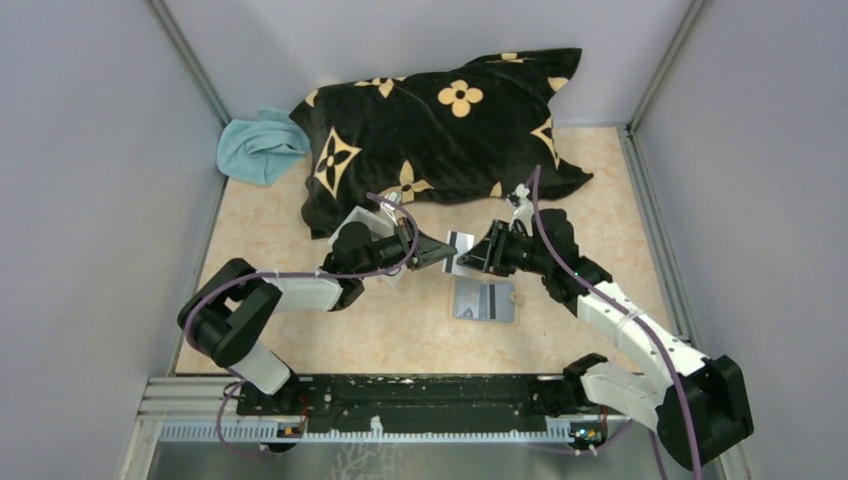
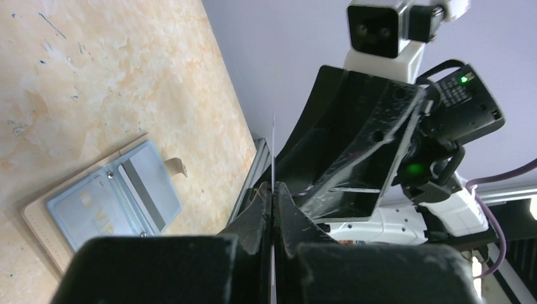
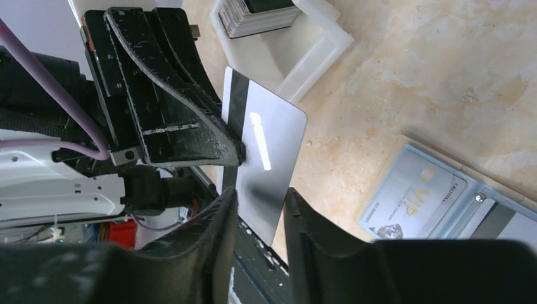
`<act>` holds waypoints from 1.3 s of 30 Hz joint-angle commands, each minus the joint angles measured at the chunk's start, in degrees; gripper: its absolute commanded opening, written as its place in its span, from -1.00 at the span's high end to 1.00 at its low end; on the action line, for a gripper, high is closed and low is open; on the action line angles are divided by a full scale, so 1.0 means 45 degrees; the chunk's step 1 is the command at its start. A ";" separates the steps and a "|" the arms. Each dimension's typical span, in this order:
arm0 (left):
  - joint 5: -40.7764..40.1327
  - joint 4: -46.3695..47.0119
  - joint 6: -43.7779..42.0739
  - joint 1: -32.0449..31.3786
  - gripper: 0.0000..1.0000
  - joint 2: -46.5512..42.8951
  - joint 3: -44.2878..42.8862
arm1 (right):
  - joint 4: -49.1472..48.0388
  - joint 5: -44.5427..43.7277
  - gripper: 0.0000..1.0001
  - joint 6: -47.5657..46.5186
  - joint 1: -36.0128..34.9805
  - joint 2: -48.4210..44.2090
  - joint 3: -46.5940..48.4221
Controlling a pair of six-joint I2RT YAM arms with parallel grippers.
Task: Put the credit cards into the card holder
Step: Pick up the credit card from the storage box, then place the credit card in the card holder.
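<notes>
Right claw (image 3: 255, 206) straddling card (image 3: 269, 136), grip unclear | left claw (image 2: 273, 190) pinching its other end | card holder (image 1: 484, 300) lying open below, near-edge side, right arm nearer.

The tan wallet (image 2: 35, 215) is lying open and flat, with a light blue VIP card (image 3: 415, 196) sitting in one clear pocket and a striped card (image 2: 149, 190) in the other. A grey card (image 3: 266, 145) with a black stripe is hanging up in the air near the wallet.
</notes>
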State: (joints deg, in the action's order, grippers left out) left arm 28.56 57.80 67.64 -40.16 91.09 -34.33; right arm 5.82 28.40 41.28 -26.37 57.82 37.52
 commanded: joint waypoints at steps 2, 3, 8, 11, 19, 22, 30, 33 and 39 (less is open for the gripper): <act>-0.0340 0.1559 0.0786 -0.0145 1.00 0.0361 0.0172 | -0.2166 0.0673 0.58 0.0835 0.0314 -0.0194 -0.0489; -0.0336 0.1761 0.0919 -0.0138 1.00 0.0449 0.0185 | -0.2492 0.0833 0.67 0.1004 0.0386 -0.0225 -0.0674; -0.0184 0.1939 0.1338 -0.0138 0.86 0.0791 0.0109 | -0.4212 0.1673 1.00 0.2153 0.0923 -0.0543 -0.1473; -0.0697 0.0555 0.1208 -0.0138 0.24 0.0587 0.0100 | -0.3955 0.1722 1.00 0.2039 0.1158 -0.0959 -0.1463; -0.4029 -0.8656 -0.1469 -0.0648 -0.17 -0.0722 -0.1684 | 0.1715 -0.0543 1.00 -0.0881 0.1295 -0.1745 0.0374; -0.4937 -1.0275 -0.1967 -0.1101 -0.17 -0.0355 -0.2472 | 0.3929 -0.1946 1.00 -0.1826 0.1290 -0.1618 0.1109; -0.6776 -1.2785 -0.2609 -0.2382 -0.08 0.1177 -0.3967 | 0.7275 -0.4010 1.00 -0.3130 0.1276 -0.0925 0.1980; -0.7145 -1.3139 -0.2599 -0.2736 -0.04 0.1640 -0.4266 | 0.7683 -0.4017 1.00 -0.3267 0.1270 -0.0632 0.1813; -0.7348 -1.3266 -0.2626 -0.3112 0.02 0.2310 -0.4598 | 0.7805 -0.3829 1.00 -0.3335 0.1193 -0.0073 0.1348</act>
State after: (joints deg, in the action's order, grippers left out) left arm -2.07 0.23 57.08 -53.25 100.16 -52.75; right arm 39.97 11.81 27.86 -20.84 56.31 43.90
